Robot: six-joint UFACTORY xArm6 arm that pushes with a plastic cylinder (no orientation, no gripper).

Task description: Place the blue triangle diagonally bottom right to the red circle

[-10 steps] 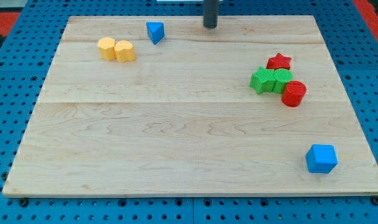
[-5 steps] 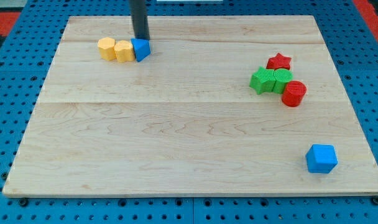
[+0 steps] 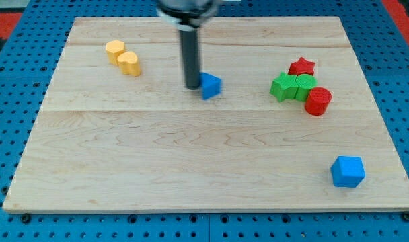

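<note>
The blue triangle point(image 3: 210, 86) lies on the wooden board near the middle, a little toward the view's top. My tip point(image 3: 192, 86) touches the triangle's left side. The red circle point(image 3: 318, 101) sits at the view's right, well to the right of the triangle and slightly lower. It touches a green block point(image 3: 305, 87).
A second green block point(image 3: 283, 88) and a red star point(image 3: 302, 66) cluster by the red circle. Two yellow blocks point(image 3: 114, 49) point(image 3: 130, 64) lie at the upper left. A blue cube point(image 3: 347, 171) sits at the lower right. The board's edge point(image 3: 211, 210) runs along the view's bottom.
My tip went left, met the blue triangle by the yellow blocks, then pushed it right and down toward the board's middle. The yellow heart-shaped block shifted slightly.
</note>
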